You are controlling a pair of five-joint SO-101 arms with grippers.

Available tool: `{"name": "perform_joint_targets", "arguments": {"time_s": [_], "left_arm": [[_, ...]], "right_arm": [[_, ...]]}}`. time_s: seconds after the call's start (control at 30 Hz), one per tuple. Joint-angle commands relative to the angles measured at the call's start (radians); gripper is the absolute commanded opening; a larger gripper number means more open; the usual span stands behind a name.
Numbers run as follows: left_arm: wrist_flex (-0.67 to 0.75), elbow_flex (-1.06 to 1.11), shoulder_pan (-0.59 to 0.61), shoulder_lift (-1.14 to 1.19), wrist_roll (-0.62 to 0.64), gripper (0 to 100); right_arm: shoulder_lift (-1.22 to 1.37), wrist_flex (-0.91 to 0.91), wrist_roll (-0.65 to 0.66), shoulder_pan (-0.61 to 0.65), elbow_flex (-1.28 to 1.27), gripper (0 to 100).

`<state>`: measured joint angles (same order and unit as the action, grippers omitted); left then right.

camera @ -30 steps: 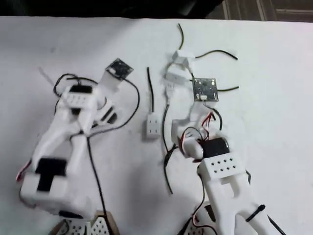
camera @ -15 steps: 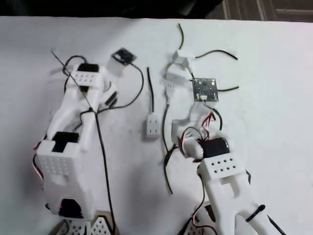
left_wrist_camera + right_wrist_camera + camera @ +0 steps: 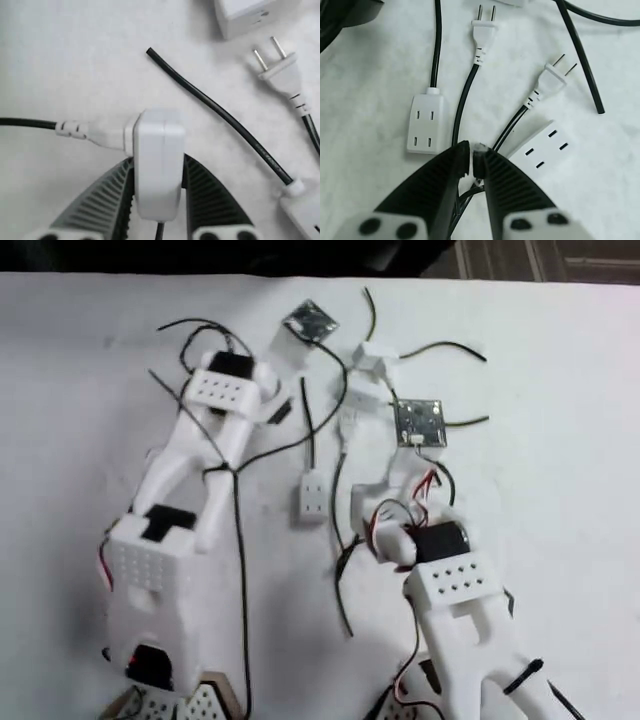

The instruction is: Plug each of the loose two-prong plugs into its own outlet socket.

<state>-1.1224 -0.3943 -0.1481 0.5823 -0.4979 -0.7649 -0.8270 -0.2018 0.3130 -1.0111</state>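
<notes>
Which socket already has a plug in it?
The socket in the left gripper: a plug sits in its side. Both sockets by the right gripper show empty slots.

One outlet socket (image 3: 311, 496) lies mid-frame on the table (image 3: 560, 490), between the left arm (image 3: 190, 480) and right arm (image 3: 450, 590).

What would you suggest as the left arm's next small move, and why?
Probably open the left end effector and release the white socket it grips: a plug already appears seated in its side, while a loose plug lies nearby with bare prongs, waiting for a socket.
</notes>
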Motion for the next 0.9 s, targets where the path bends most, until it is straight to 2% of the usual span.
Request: {"name": "perform_joint_targets", "arguments": {"time_s": [0.0, 0.07, 0.13, 0.3, 0.53, 0.7, 0.87], "left_arm": [[-0.032, -0.176, 0.010, 0.071, 0.072, 14], [-0.100, -0.252, 0.033, 0.107, 0.127, 26], [-0.183, -0.338, 0.056, 0.120, 0.166, 32], [-0.391, -0.511, 0.056, 0.122, 0.175, 32], [-0.629, -0.600, -0.021, 0.130, 0.304, 32], [-0.663, -0.540, -0.074, 0.120, 0.413, 32], [-0.663, -0.436, -0.142, 0.119, 0.425, 27]], "right_arm": [[-0.013, 0.016, -0.005, -0.007, 0.008, 1.8], [-0.013, 0.016, -0.005, -0.007, 0.008, 1.8], [-0.013, 0.016, -0.005, -0.007, 0.008, 1.8], [-0.015, 0.016, -0.005, -0.008, 0.008, 1.8], [-0.022, 0.018, -0.005, -0.076, 0.014, 1.8], [-0.022, 0.018, -0.005, -0.082, 0.015, 1.8], [-0.022, 0.018, -0.005, -0.085, 0.015, 1.8]]}}
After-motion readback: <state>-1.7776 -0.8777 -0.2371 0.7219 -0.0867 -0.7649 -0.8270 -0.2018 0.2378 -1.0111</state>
